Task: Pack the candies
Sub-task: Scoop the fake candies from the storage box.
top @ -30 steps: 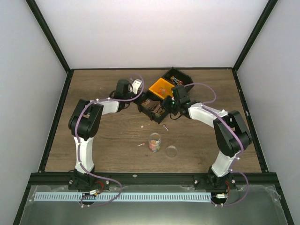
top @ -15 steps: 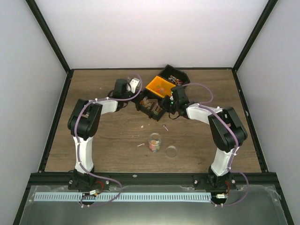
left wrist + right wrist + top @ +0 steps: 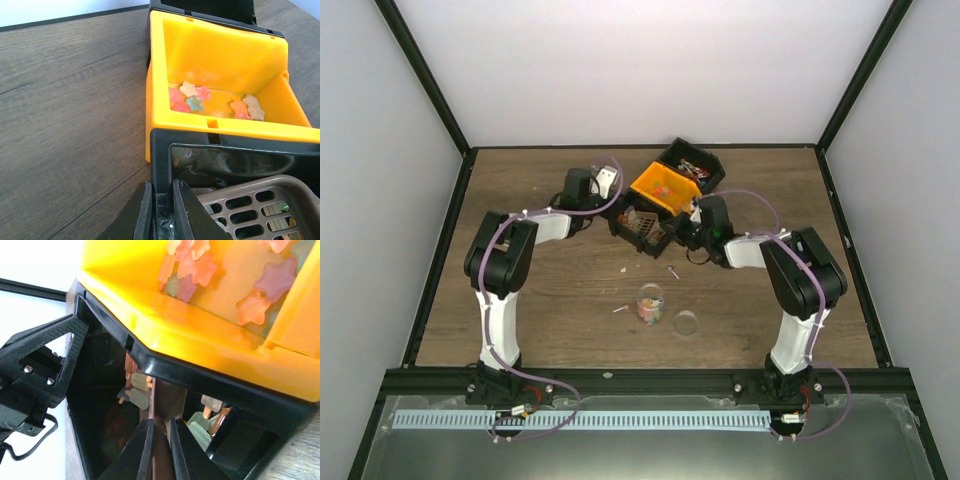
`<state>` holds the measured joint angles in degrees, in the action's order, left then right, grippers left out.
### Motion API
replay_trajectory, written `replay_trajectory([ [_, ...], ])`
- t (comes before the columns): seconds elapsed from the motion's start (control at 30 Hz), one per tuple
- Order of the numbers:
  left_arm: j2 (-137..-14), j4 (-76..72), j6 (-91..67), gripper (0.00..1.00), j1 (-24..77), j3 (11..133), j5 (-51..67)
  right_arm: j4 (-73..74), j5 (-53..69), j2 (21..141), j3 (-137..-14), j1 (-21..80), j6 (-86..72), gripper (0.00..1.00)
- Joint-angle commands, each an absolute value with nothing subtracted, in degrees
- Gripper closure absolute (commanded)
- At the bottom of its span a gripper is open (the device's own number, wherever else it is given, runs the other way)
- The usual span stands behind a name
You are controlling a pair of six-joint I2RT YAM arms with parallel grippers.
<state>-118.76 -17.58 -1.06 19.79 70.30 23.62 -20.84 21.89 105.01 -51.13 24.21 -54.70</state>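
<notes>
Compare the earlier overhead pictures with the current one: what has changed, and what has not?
The right gripper, gripping the brown basket, drew slightly nearer, its arm folding inward; the far black bin shifted slightly left. The left gripper stayed clamped on the near black bin. Nothing was released. The clear cup and lid are unmoved.
</notes>
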Motion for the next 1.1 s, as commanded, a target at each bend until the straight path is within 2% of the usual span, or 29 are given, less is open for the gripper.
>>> replay_trajectory([
  [0.0, -121.48, -10.54, 0.87, 0.96, 23.99, 66.73, 31.57, -32.04, 30.1, 108.59, -44.33, 22.83, -58.43, 0.99],
  [0.37, -121.33, -10.88, 0.7, 0.96, 24.0, 66.41, 30.94, -39.44, 32.16, 107.16, -39.65, 21.44, -60.39, 0.99],
  [1.07, -121.83, -10.94, -1.28, 0.96, 23.99, 66.6, 26.13, -31.74, 30.24, 96.03, -38.03, 20.85, -57.93, 0.99],
])
